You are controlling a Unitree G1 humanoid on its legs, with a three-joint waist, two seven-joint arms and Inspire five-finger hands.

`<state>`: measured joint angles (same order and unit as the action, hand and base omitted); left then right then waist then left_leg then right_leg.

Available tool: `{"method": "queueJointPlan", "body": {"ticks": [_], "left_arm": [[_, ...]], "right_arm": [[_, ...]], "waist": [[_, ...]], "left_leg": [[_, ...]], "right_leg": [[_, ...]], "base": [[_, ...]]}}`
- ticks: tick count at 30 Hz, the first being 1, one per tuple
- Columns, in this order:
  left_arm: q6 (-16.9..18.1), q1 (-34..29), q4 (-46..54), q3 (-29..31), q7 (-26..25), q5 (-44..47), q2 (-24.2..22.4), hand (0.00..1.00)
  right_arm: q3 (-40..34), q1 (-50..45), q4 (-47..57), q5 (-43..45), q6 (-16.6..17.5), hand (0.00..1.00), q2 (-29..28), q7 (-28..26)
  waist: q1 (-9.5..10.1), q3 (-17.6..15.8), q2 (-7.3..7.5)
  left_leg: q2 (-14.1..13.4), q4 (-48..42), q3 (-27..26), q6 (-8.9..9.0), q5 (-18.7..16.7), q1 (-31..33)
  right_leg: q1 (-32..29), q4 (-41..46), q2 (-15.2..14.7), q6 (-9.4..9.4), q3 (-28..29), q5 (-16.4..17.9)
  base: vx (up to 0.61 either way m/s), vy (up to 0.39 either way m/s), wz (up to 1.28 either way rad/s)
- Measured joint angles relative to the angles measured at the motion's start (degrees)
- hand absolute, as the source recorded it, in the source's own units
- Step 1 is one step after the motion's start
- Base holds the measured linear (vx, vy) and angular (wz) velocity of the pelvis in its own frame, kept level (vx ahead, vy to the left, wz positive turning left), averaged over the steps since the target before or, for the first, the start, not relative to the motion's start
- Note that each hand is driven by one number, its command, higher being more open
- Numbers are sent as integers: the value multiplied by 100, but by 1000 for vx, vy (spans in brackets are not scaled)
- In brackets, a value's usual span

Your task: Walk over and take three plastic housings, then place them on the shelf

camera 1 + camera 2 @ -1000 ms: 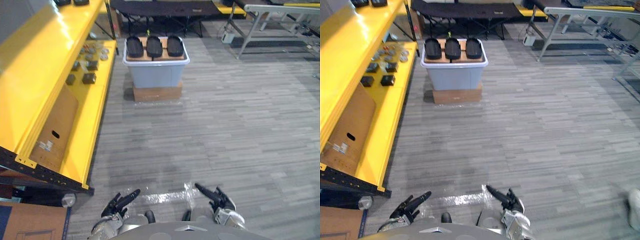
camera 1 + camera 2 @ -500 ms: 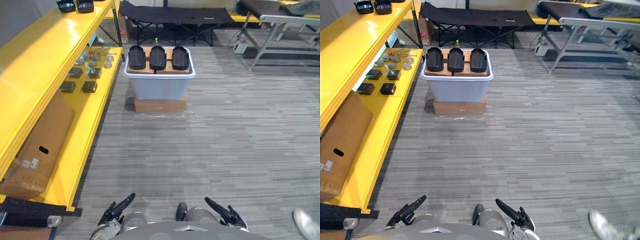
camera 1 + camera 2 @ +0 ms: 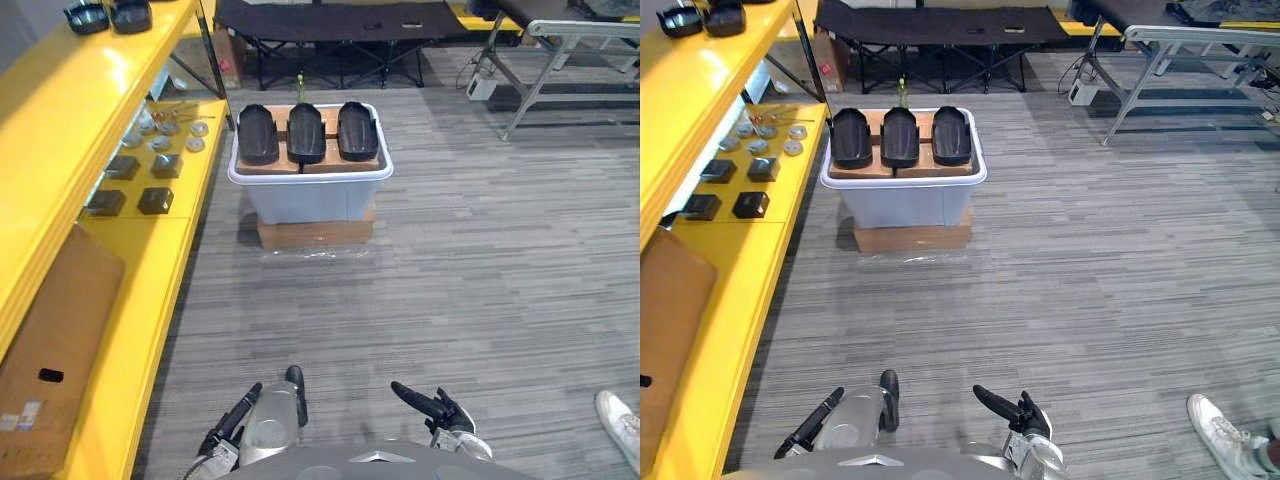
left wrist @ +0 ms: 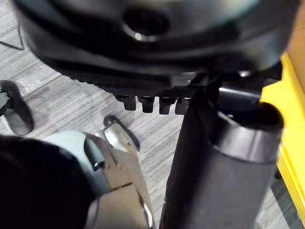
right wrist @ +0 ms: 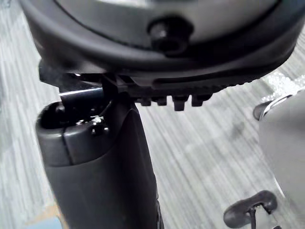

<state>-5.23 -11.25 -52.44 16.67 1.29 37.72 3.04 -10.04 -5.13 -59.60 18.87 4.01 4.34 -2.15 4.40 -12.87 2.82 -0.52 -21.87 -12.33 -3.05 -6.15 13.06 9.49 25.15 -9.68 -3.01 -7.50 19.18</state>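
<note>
Three black plastic housings (image 3: 306, 132) lie side by side on brown board on top of a grey bin (image 3: 310, 188), ahead on the floor; the same housings (image 3: 900, 137) appear in the right eye view. My left hand (image 3: 228, 428) hangs low at the view's bottom edge, fingers straight and empty. Beside it, my right hand (image 3: 432, 408) is also low, fingers straight, holding nothing. Both hands are far short of the bin. The yellow shelf (image 3: 120, 75) runs along the left.
The bin stands on a flat cardboard box (image 3: 315, 231). Small dark and round parts (image 3: 140, 185) lie on the shelf's lower level, with a large cardboard box (image 3: 45, 360) nearer me. A black cot (image 3: 335, 25) and metal table legs (image 3: 525, 70) stand behind. A person's white shoe (image 3: 620, 425) is at lower right.
The camera has advanced: the bin and housings appear closer and the shelf has slid back past on the left. Both hands stay low with straight fingers. A person's shoe is still in view at lower right.
</note>
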Motion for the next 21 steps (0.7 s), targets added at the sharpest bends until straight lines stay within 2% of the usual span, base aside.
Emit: {"method": "queueJointPlan", "body": {"ticks": [1,2,3,4,5,6,7,8,9,10,11,12,13,14,15,16,18,19,20,21], "left_arm": [[14,14,10,-6,-2,-37,6,100],[51,-3,23,-12,-6,-37,-2,100],[70,-3,27,-23,-21,-35,-8,100],[135,-6,32,-77,-62,-20,-9,100],[200,-36,83,-181,-94,-7,1,100],[264,22,134,-265,-110,-4,7,100],[284,197,181,-334,-116,-3,-2,100],[295,388,252,-463,-114,-4,-12,100],[320,479,273,-512,-101,-6,-21,100],[354,604,283,-527,-65,-8,-48,100],[368,641,279,-521,-58,-6,-80,100],[383,648,279,-492,-78,5,-127,100],[395,613,283,-436,-105,52,-140,100],[403,579,288,-429,-120,80,-134,100],[392,505,291,-427,-157,91,-120,100],[375,438,281,-435,-226,91,-179,100],[439,333,220,-436,-340,93,-326,100],[491,378,186,-435,-370,95,-333,100],[565,416,179,-421,-389,130,-392,100],[666,418,172,-261,-400,245,-441,100]], "right_arm": [[3,48,-48,13,-13,100,-8,-10],[37,131,-142,29,-53,100,-34,-34],[0,172,-157,85,-73,100,-26,-60],[10,169,-150,76,-19,100,14,-87],[33,162,-150,109,39,100,10,-84],[59,170,-136,195,72,100,5,-73],[54,169,-130,222,108,100,-7,-76],[48,171,-89,228,170,100,-5,-63],[33,175,-75,242,188,100,-6,-50],[-37,180,-70,305,188,100,-14,-16],[-88,179,-61,346,188,100,-21,2],[-190,163,-15,404,176,100,-55,28],[-264,120,39,397,178,100,-100,42],[-277,89,79,394,178,100,-128,51],[-307,21,150,448,171,100,-182,38],[-346,-26,203,495,169,100,-174,3],[-383,-57,213,673,193,100,-67,-36],[-419,-39,201,687,197,100,-65,-23],[-498,-46,152,677,236,100,-69,-7],[-539,-53,140,661,252,100,-62,-6]], "waist": [[-7,-7,10],[-1,-73,10],[-6,-107,6],[-41,-129,-25],[-126,-125,-88],[-153,-123,-93],[-157,-124,-142],[-202,-125,-193],[-223,-132,-203],[-254,-141,-211],[-261,-141,-212],[-260,-157,-228],[-258,-154,-225],[-254,-145,-212],[-214,-135,-186],[-215,-72,-291],[-189,115,-509],[-154,103,-547],[-146,91,-556],[-173,79,-578]], "left_leg": [[24,-14,-80,-19,-129,-113],[46,-1,-173,-75,-309,-444],[53,-5,-210,-148,-385,-640],[53,3,-219,-188,-496,-901],[35,122,-214,-210,-586,-1221],[19,287,-176,-200,-600,-1427],[-41,479,-85,-186,-594,-1575],[-113,590,81,-138,-590,-1587],[-126,640,166,-112,-591,-1596],[-137,695,325,-46,-615,-1661],[-141,699,383,17,-653,-1704],[-179,662,468,153,-788,-1880],[-256,548,536,295,-1002,-2050],[-295,467,586,374,-1143,-2123],[-373,310,665,527,-1392,-2269],[-565,246,760,668,-1564,-2346],[-865,293,848,823,-1577,-2345],[-905,181,867,821,-1486,-2294],[-922,-388,948,788,-1212,-1977],[-977,-1266,1040,881,-874,-1540]], "right_leg": [[-466,942,-172,-374,36,-230],[-882,2138,-438,-514,-68,-624],[-1017,2576,-571,-400,-190,-544],[-1147,2952,-677,-186,-387,-406],[-1268,2915,-670,-36,-662,-289],[-1384,2552,-571,-11,-808,-241],[-1572,1719,-338,-6,-939,-235],[-1741,613,-100,-133,-965,-341],[-1814,18,-26,-229,-940,-463],[-1880,-1055,25,-227,-873,-934],[-1869,-1449,18,-221,-805,-1175],[-1858,-1854,-24,-219,-753,-1558],[-1827,-1805,-33,-184,-757,-1753],[-1797,-1713,-43,-154,-767,-1787],[-1746,-1498,-52,-60,-789,-2081],[-1801,-1157,30,50,-864,-2287],[-1953,-792,265,209,-1067,-1803],[-1965,-720,283,261,-1111,-1706],[-1928,-692,268,307,-1170,-1563],[-1767,-756,266,317,-1255,-1479]], "base": [[551,210,-35],[449,208,-34],[448,167,-34],[443,125,-7],[427,96,9],[390,52,24],[341,12,41],[387,-9,50],[394,-43,67],[344,-64,54],[368,-110,58],[376,-179,44],[380,-215,40],[423,-302,31],[450,-361,32],[449,-366,28],[360,-276,22],[420,-360,23],[396,-359,25],[315,-310,28]]}}
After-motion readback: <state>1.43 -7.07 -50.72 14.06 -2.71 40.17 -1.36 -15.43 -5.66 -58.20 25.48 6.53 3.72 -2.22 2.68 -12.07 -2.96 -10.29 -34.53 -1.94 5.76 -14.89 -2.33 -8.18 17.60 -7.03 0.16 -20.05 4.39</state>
